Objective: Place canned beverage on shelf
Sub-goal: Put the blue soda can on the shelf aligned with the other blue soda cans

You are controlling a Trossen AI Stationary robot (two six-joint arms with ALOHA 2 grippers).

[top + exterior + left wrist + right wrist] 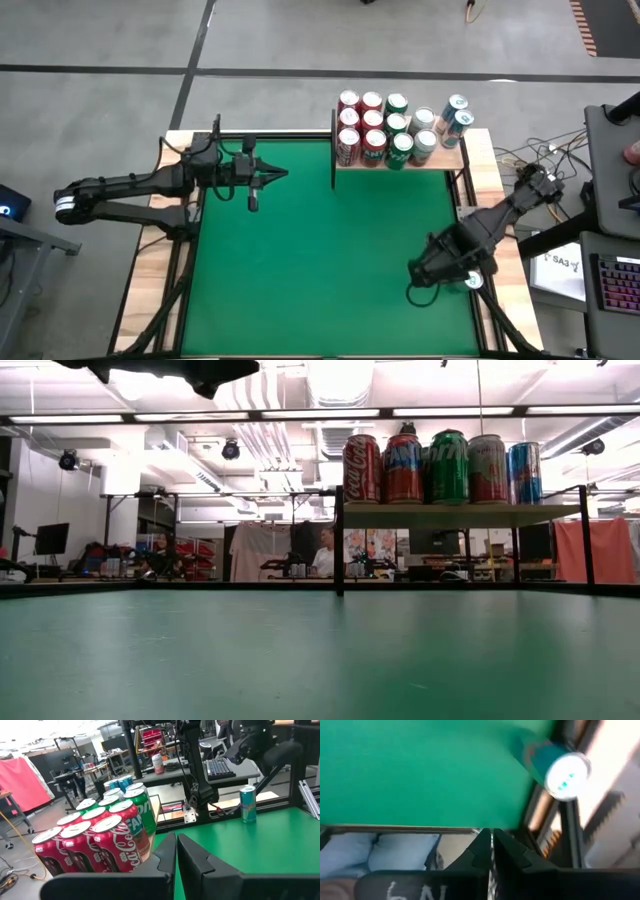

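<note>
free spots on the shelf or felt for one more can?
The shelf is crowded: cans fill its left and middle in rows, with bare board only along its right end past the blue cans. The green felt is bare across the middle, between the left end effector and the right end effector. A teal can stands beside the right arm.

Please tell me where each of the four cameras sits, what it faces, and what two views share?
High: overhead, looking down on the green table, both arms.
Low: tabletop height, facing the shelf of cans.
Left wrist: behind shut left gripper, facing cans.
Right wrist: behind shut right gripper, near a teal can.
Shared: that teal can, also in left wrist.
</note>
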